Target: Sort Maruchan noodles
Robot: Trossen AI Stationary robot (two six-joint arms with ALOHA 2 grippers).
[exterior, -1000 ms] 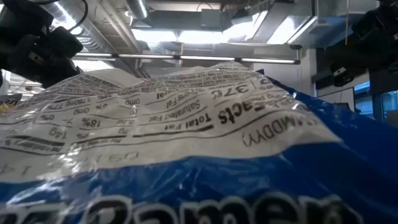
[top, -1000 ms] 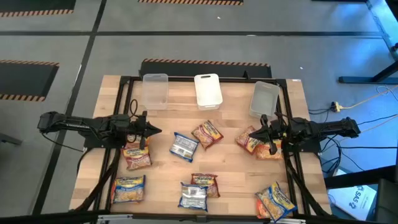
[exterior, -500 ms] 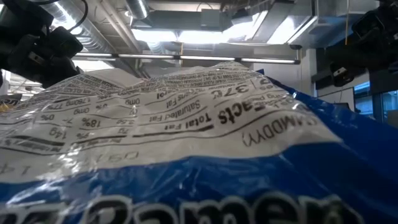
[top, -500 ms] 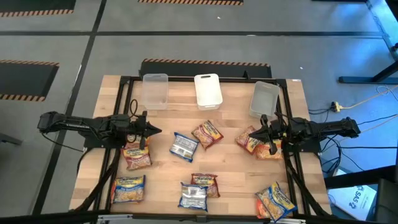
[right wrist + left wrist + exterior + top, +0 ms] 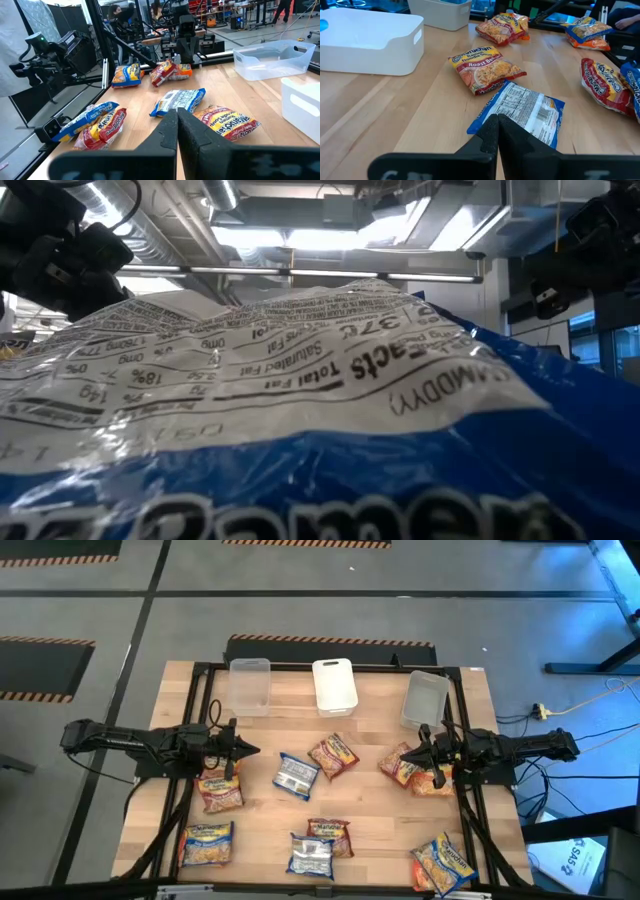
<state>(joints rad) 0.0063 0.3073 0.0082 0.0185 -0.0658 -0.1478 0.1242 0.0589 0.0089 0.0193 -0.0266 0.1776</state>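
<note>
While both arms hover over opposite sides of the wooden table (image 5: 380, 830), the left gripper (image 5: 248, 750) has its fingers pressed together on nothing, poised just above a red-maroon packet (image 5: 220, 790) near the table's left edge. The right gripper (image 5: 412, 752) is likewise closed and empty, pointing inward over a red-maroon and orange pair of packets (image 5: 415, 770) at the right edge.

The Maruchan noodles lie loose across the tabletop. A blue-white packet (image 5: 297, 775), back side up, and an orange-yellow packet (image 5: 334, 754) sit between the two grippers at the centre. Nearer the front edge are an orange-yellow packet (image 5: 207, 843) at the left, a blue-white packet (image 5: 311, 854) overlapping a red-maroon one (image 5: 332, 832) in the middle, and a blue and orange pair (image 5: 442, 862) at the right.

Three bins stand in a row along the far edge: a clear bin (image 5: 250, 686), a white bin (image 5: 334, 686) and another clear bin (image 5: 425, 698), all without packets in them.

In the low view, the blue-white packet by the front edge (image 5: 320, 420) lies right against the lens, its nutrition panel filling the picture and blocking nearly the whole table from that side.
</note>
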